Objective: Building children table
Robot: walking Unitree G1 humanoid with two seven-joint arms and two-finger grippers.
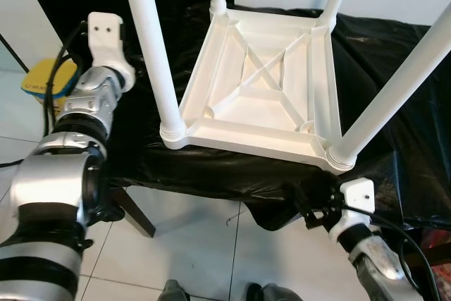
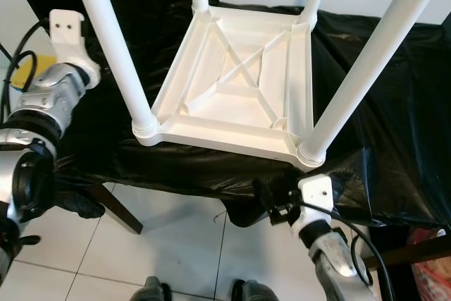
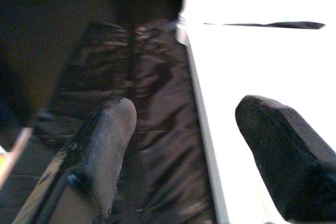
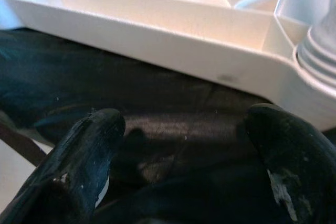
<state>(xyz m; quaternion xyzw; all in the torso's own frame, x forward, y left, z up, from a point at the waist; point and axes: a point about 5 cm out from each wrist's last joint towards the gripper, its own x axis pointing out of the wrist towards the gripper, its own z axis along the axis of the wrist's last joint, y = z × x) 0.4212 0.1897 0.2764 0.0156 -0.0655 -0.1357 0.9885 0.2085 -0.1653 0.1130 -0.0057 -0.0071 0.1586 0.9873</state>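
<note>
A white plastic children's table (image 1: 264, 82) is seen upside down on a black sheet (image 1: 211, 167), four legs up. The right gripper (image 4: 181, 145) is held spread just below its near edge; the left gripper (image 3: 189, 150), likewise spread, is raised beside its near-left leg.

Counted: 1 white table (image 1: 261, 89), upside down, with 4 legs (image 1: 151, 54) fitted. 1 black cover (image 1: 211, 170) lay beneath it. 2 grippers were present: left (image 3: 178, 156), right (image 4: 184, 156). 1 yellow object (image 1: 49, 79) stood nearby.
</note>
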